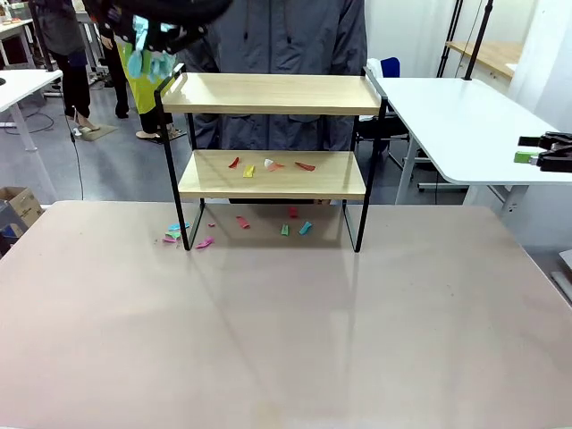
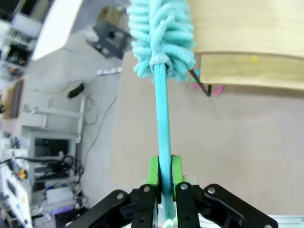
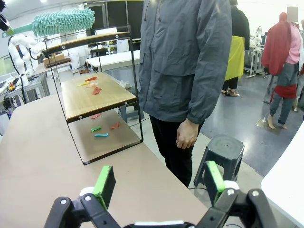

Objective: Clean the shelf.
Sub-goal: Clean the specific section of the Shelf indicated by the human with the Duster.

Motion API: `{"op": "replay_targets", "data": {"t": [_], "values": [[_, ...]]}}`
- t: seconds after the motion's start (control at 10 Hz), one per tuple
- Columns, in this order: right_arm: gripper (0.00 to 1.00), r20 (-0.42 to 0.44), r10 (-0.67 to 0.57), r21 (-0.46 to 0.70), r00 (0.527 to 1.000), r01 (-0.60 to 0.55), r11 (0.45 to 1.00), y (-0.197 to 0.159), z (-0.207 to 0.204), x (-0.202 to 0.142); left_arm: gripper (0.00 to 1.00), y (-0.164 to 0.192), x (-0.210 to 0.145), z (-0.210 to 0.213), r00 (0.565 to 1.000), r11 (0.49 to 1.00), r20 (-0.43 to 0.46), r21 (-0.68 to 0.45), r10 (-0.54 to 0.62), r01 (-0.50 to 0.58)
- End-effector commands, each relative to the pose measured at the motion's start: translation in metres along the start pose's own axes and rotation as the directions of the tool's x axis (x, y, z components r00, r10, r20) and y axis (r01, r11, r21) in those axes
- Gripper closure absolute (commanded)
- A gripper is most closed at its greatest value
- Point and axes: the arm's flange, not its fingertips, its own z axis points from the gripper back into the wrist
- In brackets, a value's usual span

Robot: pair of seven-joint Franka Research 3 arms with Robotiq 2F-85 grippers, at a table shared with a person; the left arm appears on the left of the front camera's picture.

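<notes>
- The shelf (image 1: 268,93) is standing at the far middle of the desk (image 1: 286,340). Coloured paper scraps (image 1: 268,165) are lying on its lower board, and more on the desk around its legs.
- My left end effector (image 2: 164,171) is clenching the thin handle of a teal duster (image 2: 161,33). The fluffy head is hanging at the left end of the upper board; I cannot tell if it is touching.
- I am judging the lower board comes next: laying the head flat and sweeping slowly, so that the light rack is not sliding.
- My right end effector (image 3: 159,183) is hanging released and empty, well to the right.
- The black corner posts could be catching the head. A person (image 1: 277,36) is standing just behind, so the near desk is giving the open room.
</notes>
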Motion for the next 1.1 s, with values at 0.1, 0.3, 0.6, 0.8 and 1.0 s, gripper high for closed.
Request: {"op": "replay_targets", "data": {"t": [0.1, 0.3, 0.6, 0.8, 1.0], "values": [[0.00, -0.003, 0.004, -0.001, 1.000, -0.004, 1.000, 0.000, -0.001, 0.003, 0.87, 0.062, -0.031, -0.001, 0.958, 0.921, 0.177, -0.280, -0.226, 0.269], [0.00, -0.003, 0.004, -0.001, 1.000, -0.004, 1.000, 0.000, -0.001, 0.003, 0.87, 0.096, -0.053, 0.006, 0.864, 0.792, 0.307, -0.360, -0.399, 0.493], [0.00, -0.003, 0.004, -0.001, 1.000, -0.004, 1.000, 0.000, -0.001, 0.003, 0.87, 0.121, -0.078, 0.007, 0.570, 0.465, 0.448, -0.331, -0.689, 0.821], [0.00, -0.003, 0.004, -0.001, 1.000, -0.004, 1.000, 0.000, -0.001, 0.003, 0.87, 0.125, -0.086, -0.001, 0.373, 0.287, 0.437, -0.252, -0.819, 0.924], [0.00, -0.003, 0.004, -0.001, 1.000, -0.004, 1.000, 0.000, -0.001, 0.003, 0.87, 0.129, -0.089, -0.018, 0.192, 0.133, 0.381, -0.177, -0.904, 0.975]]}}
